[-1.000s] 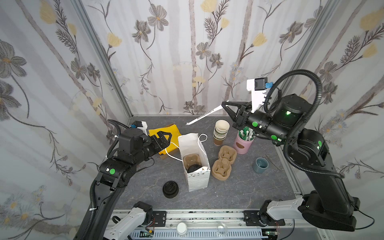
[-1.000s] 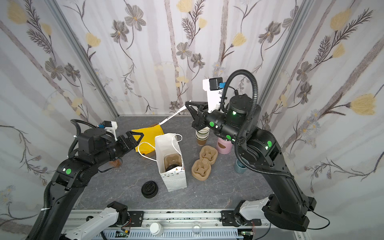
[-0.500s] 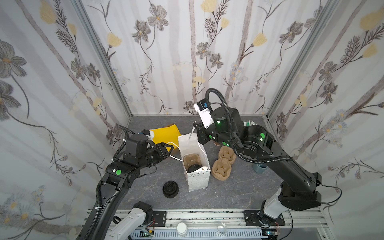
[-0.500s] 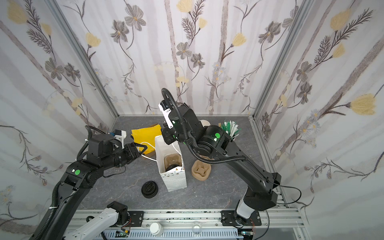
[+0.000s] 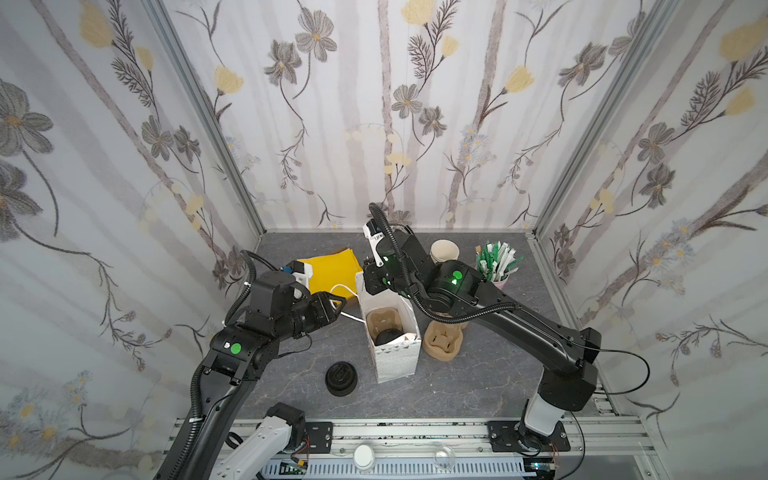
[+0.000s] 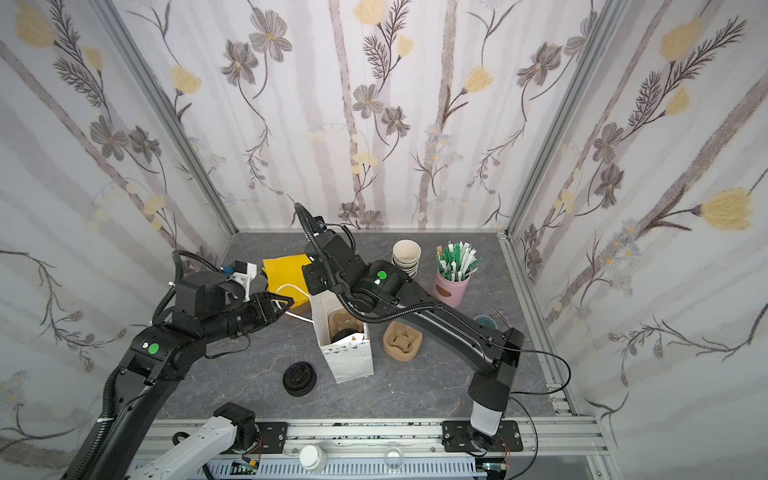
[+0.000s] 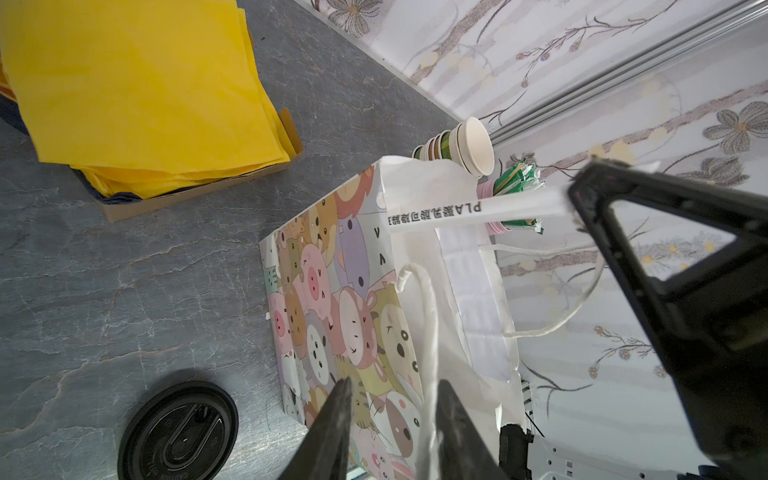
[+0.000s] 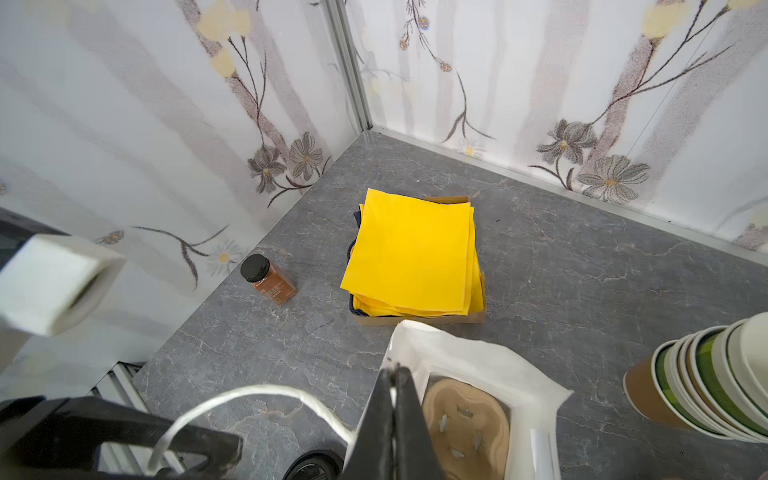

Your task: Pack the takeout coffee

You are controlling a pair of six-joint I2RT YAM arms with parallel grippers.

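Takeout coffee (image 5: 388, 336) sits in a pulp carrier (image 5: 379, 321) inside the cartoon-print paper bag (image 5: 397, 365) at table centre; only its black lid shows, the cup body hidden. Spare lids (image 5: 340, 377) lie at the bag's seven o'clock. At ten o'clock the left gripper (image 7: 394, 382) has narrowed around the cord handle (image 7: 430, 324), fingers (image 7: 336, 415) not yet pinching. At eleven o'clock the right gripper (image 8: 394, 372) has swung over, clenched on a wrapped straw (image 7: 478, 212): packing looks nearly done. Whether the straw's tip is inside is unclear.
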